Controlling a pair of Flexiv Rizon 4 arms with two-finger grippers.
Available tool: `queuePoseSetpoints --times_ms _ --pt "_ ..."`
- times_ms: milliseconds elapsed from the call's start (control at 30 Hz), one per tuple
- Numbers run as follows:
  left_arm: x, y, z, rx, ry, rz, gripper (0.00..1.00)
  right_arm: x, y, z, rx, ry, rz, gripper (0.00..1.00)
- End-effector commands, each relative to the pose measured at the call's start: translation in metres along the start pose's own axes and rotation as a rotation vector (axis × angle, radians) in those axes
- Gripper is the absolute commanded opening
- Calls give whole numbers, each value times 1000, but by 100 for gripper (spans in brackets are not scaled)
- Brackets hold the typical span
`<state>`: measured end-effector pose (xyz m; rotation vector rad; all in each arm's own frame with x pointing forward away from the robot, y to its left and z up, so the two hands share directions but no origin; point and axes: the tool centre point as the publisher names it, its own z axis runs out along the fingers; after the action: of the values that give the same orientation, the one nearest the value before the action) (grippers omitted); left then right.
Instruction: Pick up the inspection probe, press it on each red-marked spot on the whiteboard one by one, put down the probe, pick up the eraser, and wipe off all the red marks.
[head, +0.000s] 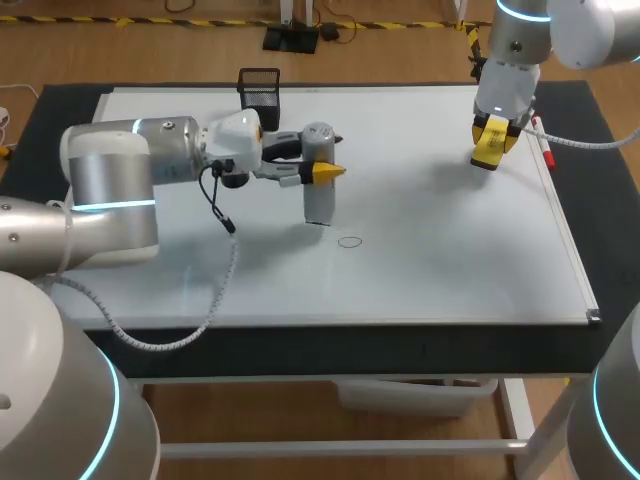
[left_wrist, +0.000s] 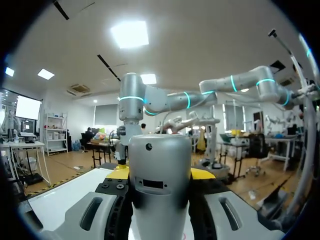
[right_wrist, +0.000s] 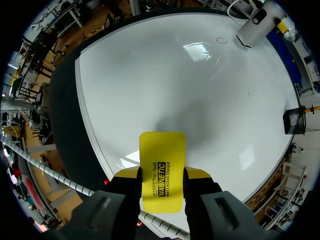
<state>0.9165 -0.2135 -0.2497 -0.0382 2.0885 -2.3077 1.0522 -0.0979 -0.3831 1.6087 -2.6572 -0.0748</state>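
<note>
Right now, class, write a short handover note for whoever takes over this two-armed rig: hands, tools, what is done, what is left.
Left hand: shut on the probe, held upright at the whiteboard, just beside the oval mark, not on it.
Right hand: shut on the eraser, above the board's far right part.
Done: both tools are picked up.
Left: the mark is unwiped, and I cannot tell if it has been pressed. The probe is not yet put down.
</note>
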Motion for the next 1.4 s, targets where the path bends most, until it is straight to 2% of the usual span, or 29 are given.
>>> queuePoseSetpoints --times_ms 33,633,967,1267,1400 --pt "-7 -9 -17 -5 -34 -1 0 0 -1 -1 0 3 -2 0" --pt "-82 -24 -103 -38 -227 -9 0 0 -1 -1 0 3 -2 0" --pt "-120 -26 -154 -60 -321 -3 0 0 -1 -1 0 3 -2 0" --pt "-142 -23 -193 -57 -370 -3 0 0 -1 -1 0 3 -2 0" --pt "-145 -23 -205 -50 -382 1 0 0 -1 -1 0 3 -2 0"
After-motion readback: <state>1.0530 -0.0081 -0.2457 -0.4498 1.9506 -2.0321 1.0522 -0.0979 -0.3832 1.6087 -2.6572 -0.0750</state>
